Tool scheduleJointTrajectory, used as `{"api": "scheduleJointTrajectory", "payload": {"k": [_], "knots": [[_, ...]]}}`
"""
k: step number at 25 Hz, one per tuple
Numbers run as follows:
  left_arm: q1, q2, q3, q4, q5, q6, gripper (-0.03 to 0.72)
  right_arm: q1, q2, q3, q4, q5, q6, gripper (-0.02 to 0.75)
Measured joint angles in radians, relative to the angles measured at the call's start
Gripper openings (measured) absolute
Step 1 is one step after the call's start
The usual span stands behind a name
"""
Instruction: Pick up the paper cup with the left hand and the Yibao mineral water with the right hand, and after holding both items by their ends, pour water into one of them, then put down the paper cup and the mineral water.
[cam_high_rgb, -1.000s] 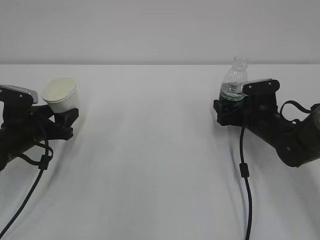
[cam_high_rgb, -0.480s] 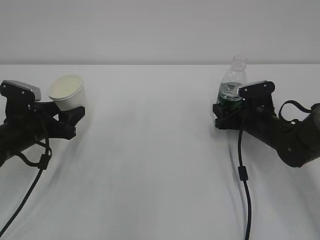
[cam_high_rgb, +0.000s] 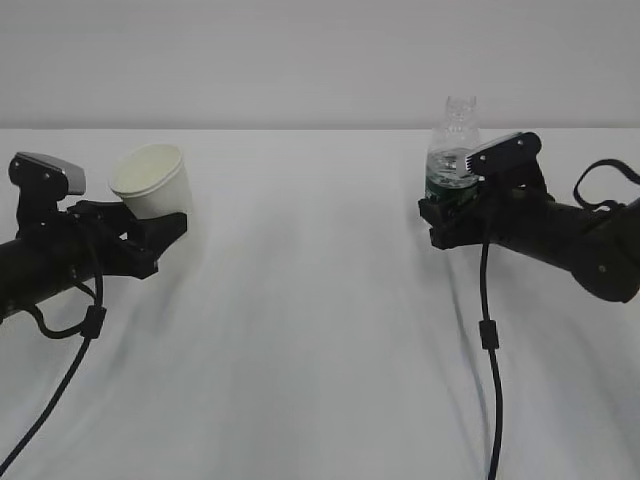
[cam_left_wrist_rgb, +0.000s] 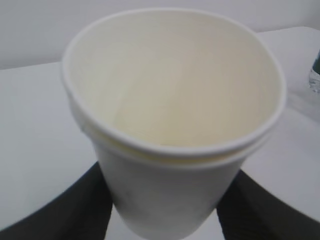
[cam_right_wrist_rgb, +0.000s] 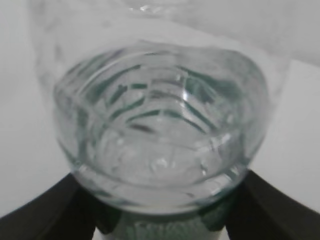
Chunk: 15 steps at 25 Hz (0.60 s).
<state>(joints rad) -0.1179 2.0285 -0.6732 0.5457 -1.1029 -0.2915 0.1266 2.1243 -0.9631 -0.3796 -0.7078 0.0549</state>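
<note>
The paper cup (cam_high_rgb: 150, 180), white with a cream inside, hangs above the table at the left and tilts slightly. My left gripper (cam_high_rgb: 150, 228) is shut on its lower part. In the left wrist view the paper cup (cam_left_wrist_rgb: 175, 100) fills the frame, with a black finger (cam_left_wrist_rgb: 60, 212) on each side of its base. The Yibao mineral water (cam_high_rgb: 452, 140), clear with a green band and no cap, stands upright in my right gripper (cam_high_rgb: 450, 212), which is shut on its lower half. The right wrist view shows the bottle (cam_right_wrist_rgb: 160, 130) between dark fingers (cam_right_wrist_rgb: 45, 215).
A white table (cam_high_rgb: 310, 330) runs under both arms, against a plain pale wall. Black cables (cam_high_rgb: 488, 330) dangle from each wrist down to the front edge. The bottle's edge (cam_left_wrist_rgb: 315, 75) shows at the right of the left wrist view.
Both arms have risen and drifted toward the middle, each carrying its object. The right jaws closed in on the bottle. The cup moved right and up.
</note>
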Motion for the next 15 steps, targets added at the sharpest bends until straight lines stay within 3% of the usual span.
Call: {"api": "scheduleJointTrajectory", "payload": {"k": [7,15], "knots": [[0.0,-0.053,0.0,0.163,0.037,-0.124,0.43,0.0,-0.153,0.002,-0.119,0.123,0.007,0.51],[0.0,-0.177,0.0,0.303,0.094,-0.241,0.424,0.0,-0.265,0.009,-0.332,0.205,0.151,0.51]]}}
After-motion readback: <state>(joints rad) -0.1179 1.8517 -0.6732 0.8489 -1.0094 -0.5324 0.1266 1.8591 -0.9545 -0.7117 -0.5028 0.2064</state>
